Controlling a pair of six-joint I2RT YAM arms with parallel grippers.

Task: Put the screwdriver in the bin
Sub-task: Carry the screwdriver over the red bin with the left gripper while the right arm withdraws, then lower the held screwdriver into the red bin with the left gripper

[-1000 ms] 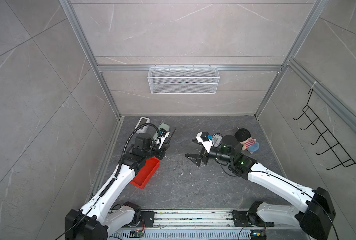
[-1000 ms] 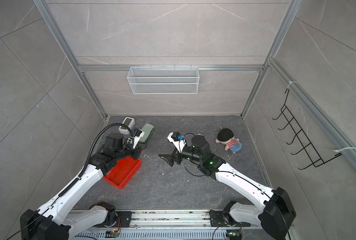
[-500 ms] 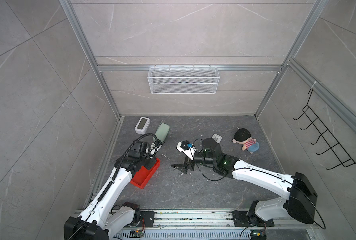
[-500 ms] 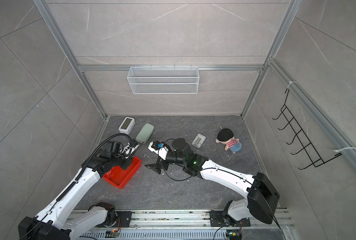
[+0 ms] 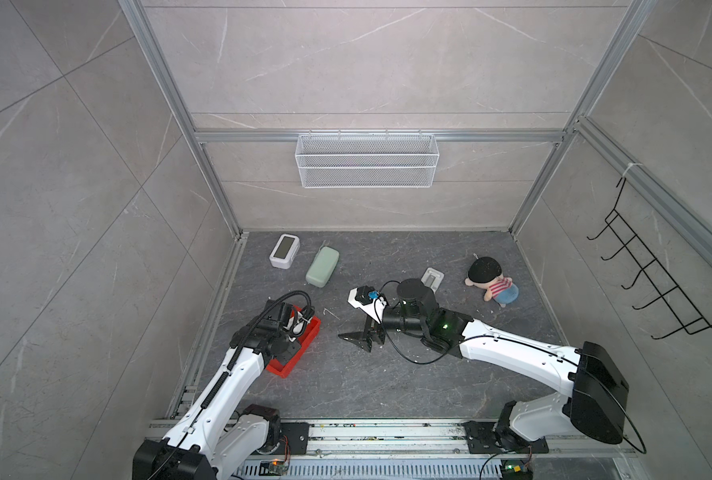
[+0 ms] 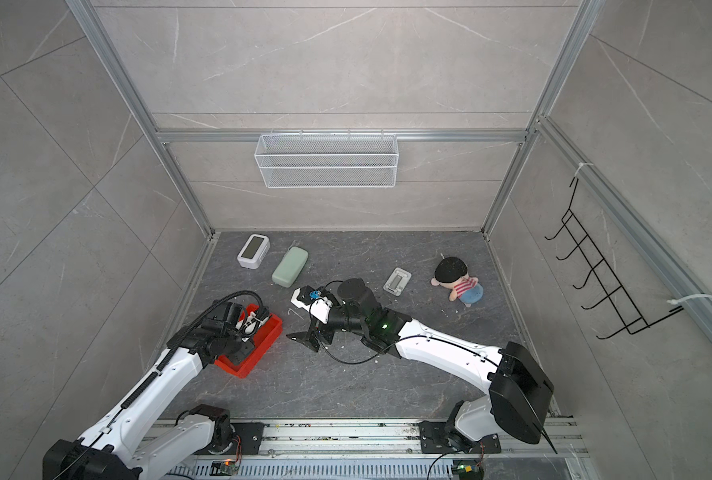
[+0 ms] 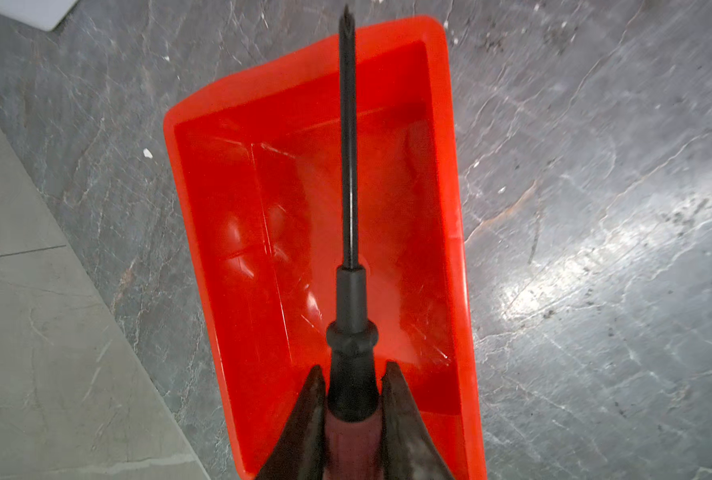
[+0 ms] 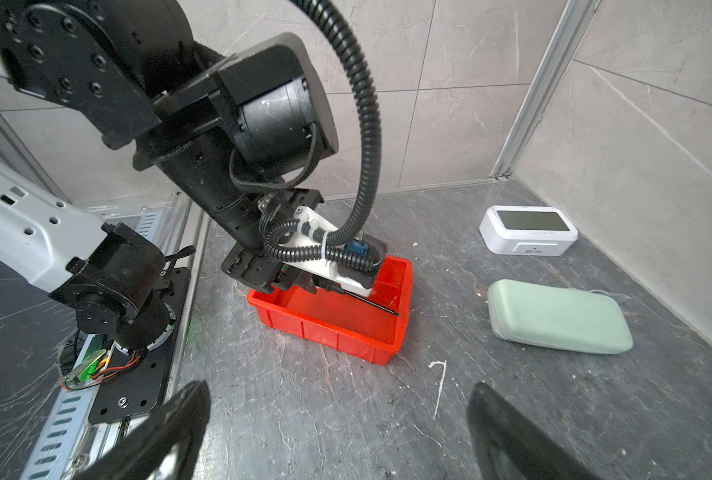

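We hold the screwdriver (image 7: 349,232) over the bin (image 7: 221,270).
Left gripper (image 7: 353,368) clamps its handle, shaft along the bin's length; right gripper (image 8: 337,401) spread, idle.

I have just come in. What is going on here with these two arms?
The left hand is shut on the screwdriver, gripping it at its handle and holding it low over the bin, shaft roughly level above it. It has not yet let go. The right hand is open and empty, facing the bin from nearby.
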